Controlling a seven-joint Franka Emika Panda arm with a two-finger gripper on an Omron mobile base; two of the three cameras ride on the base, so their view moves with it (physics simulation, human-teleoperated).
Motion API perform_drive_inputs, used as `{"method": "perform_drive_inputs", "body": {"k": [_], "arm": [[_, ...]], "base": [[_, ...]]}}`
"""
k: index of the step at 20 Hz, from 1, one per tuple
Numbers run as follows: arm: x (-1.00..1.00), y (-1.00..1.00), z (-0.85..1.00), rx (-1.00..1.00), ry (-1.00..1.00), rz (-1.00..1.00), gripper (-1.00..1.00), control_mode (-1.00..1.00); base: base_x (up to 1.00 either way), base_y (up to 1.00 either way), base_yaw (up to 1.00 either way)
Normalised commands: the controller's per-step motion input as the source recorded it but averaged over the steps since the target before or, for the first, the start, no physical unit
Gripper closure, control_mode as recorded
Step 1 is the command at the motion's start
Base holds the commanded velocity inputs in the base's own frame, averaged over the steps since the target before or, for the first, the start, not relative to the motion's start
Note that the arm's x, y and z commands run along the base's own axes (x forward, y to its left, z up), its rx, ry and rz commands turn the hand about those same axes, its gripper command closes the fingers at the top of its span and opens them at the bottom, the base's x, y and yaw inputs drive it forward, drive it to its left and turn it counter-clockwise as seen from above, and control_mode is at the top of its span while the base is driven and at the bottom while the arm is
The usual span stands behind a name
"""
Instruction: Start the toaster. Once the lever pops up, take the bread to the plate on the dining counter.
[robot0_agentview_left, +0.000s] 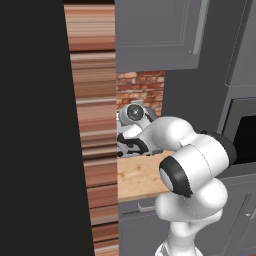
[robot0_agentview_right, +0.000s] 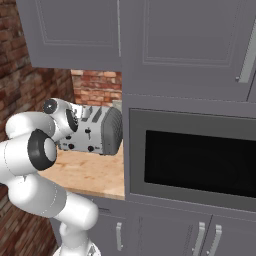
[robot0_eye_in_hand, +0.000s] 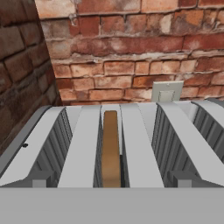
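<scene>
Brown-crusted bread (robot0_eye_in_hand: 110, 148) stands edge-up in a middle slot of the silver toaster (robot0_agentview_right: 97, 131) on the wooden counter (robot0_agentview_right: 90, 172), the hand poised above with jaws apart and empty, so it likely waits for the bread to pop up next.

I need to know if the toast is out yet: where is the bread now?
In the hand view the bread stands on edge in a middle slot of the toaster, before the brick wall.
</scene>
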Motion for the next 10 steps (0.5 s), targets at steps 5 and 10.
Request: {"method": "perform_drive_inputs", "body": {"k": [5,10], "arm": [[0.00,0.00,0.00,0.00,0.00,0.00,-1.00,-1.00],[0.00,0.00,0.00,0.00,0.00,0.00,-1.00,-1.00]], "base": [[0.00,0.00,0.00],[0.00,0.00,0.00]]}}
